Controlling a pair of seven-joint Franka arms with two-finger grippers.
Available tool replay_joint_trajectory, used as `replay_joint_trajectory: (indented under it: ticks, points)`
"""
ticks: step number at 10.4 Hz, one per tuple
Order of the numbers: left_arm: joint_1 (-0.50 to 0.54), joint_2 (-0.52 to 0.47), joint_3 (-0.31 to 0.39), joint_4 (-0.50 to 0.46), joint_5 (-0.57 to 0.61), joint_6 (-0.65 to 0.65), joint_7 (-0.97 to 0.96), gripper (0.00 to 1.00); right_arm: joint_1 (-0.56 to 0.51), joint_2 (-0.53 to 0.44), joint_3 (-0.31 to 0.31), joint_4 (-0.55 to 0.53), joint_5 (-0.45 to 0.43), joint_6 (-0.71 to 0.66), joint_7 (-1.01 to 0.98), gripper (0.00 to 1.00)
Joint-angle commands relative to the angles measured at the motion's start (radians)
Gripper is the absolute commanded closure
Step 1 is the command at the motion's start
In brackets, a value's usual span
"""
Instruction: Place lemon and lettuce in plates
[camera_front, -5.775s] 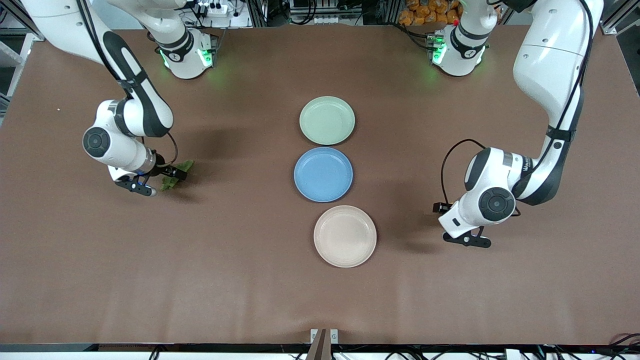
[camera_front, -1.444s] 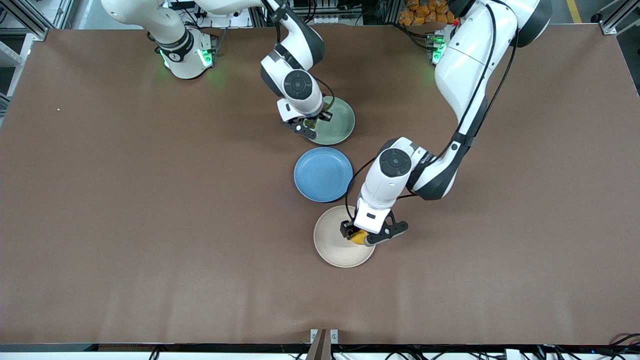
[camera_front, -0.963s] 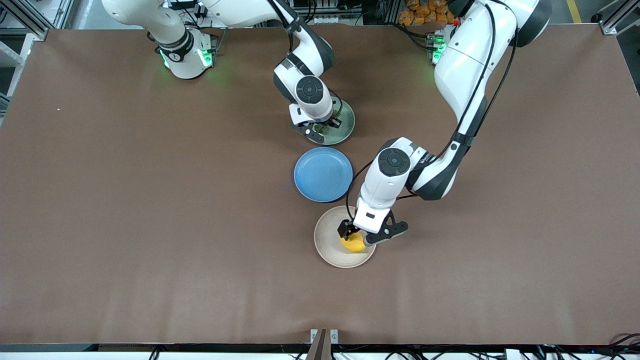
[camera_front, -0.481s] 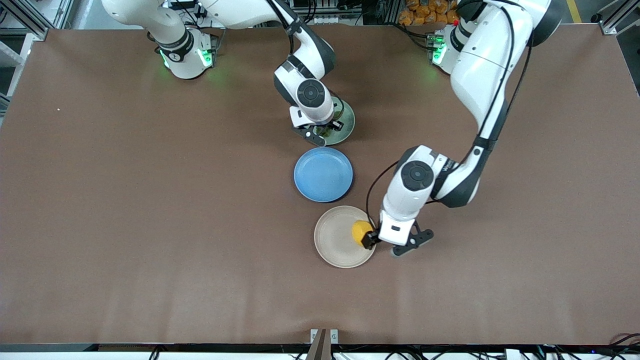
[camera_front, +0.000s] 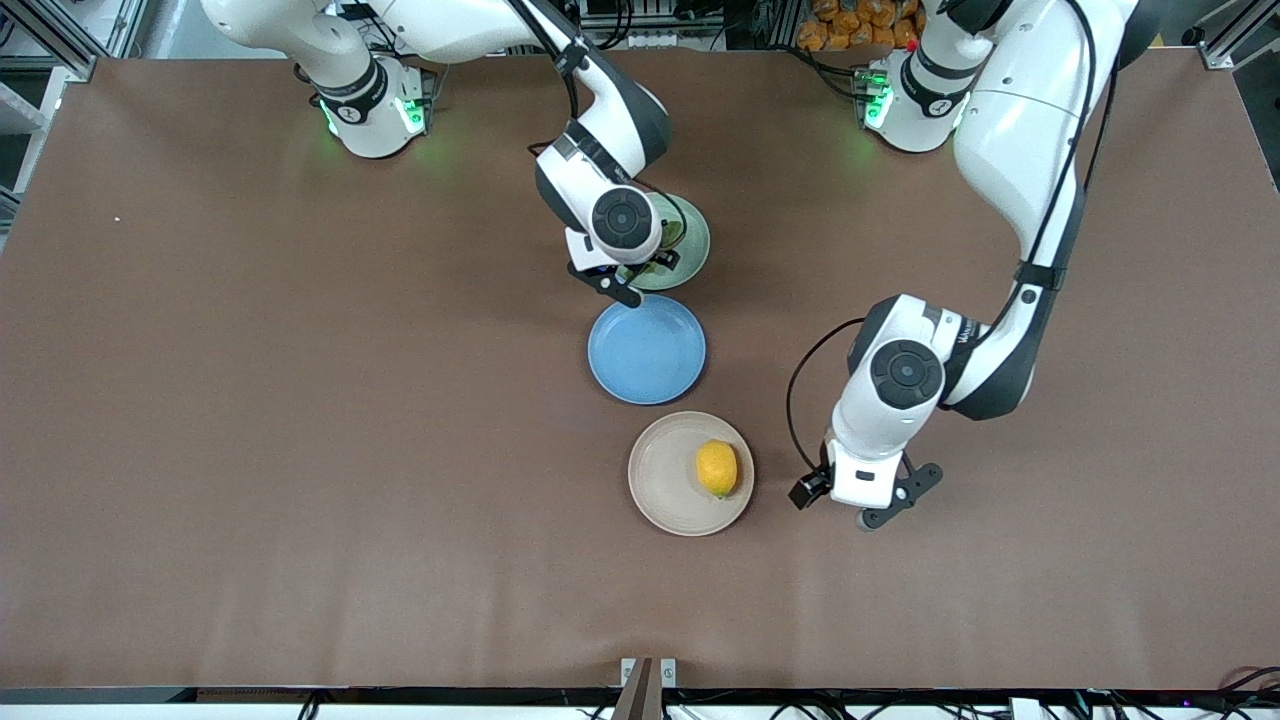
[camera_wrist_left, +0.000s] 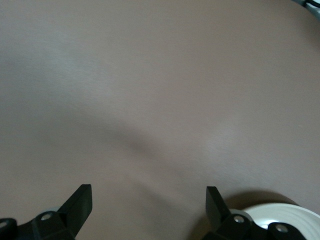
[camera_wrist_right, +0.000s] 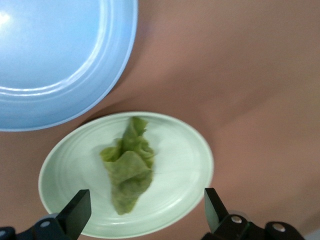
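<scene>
The right gripper (camera_wrist_right: 145, 215) hovers with jaws apart and empty above the lettuce (camera_wrist_right: 127, 167), which lies in the pale green plate (camera_wrist_right: 185, 165). The left gripper (camera_wrist_left: 147, 210), jaws apart, hangs over bare table (camera_wrist_left: 160, 90) just beside the beige plate (camera_front: 665, 480) holding the lemon (camera_front: 717, 467).

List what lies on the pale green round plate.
A dark green wrinkly lettuce leaf lies on the pale green round plate. In the front view the right arm covers most of it.
</scene>
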Motion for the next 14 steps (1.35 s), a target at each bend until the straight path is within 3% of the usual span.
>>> replay_joint_trajectory:
  ticks: [1,4,7,12,14]
  points:
    - [0.053,-0.117,-0.016,-0.162,0.012,0.018,-0.014,0.00,-0.067,-0.011,0.003,0.108,-0.072,-0.219,-0.062,0.00]
    - [0.154,-0.256,-0.056,-0.431,0.013,0.206,0.010,0.00,-0.168,-0.029,0.003,0.191,-0.086,-0.413,-0.132,0.00]
    - [0.275,-0.375,-0.116,-0.681,0.016,0.407,0.076,0.00,-0.285,-0.054,0.003,0.197,-0.174,-0.559,-0.172,0.00]
    - [0.308,-0.496,-0.128,-0.821,0.015,0.411,0.124,0.00,-0.464,-0.102,0.003,0.225,-0.319,-0.651,-0.374,0.00]
    - [0.306,-0.514,-0.159,-0.835,0.013,0.409,0.107,0.00,-0.536,-0.118,0.001,0.268,-0.395,-0.704,-0.622,0.00]
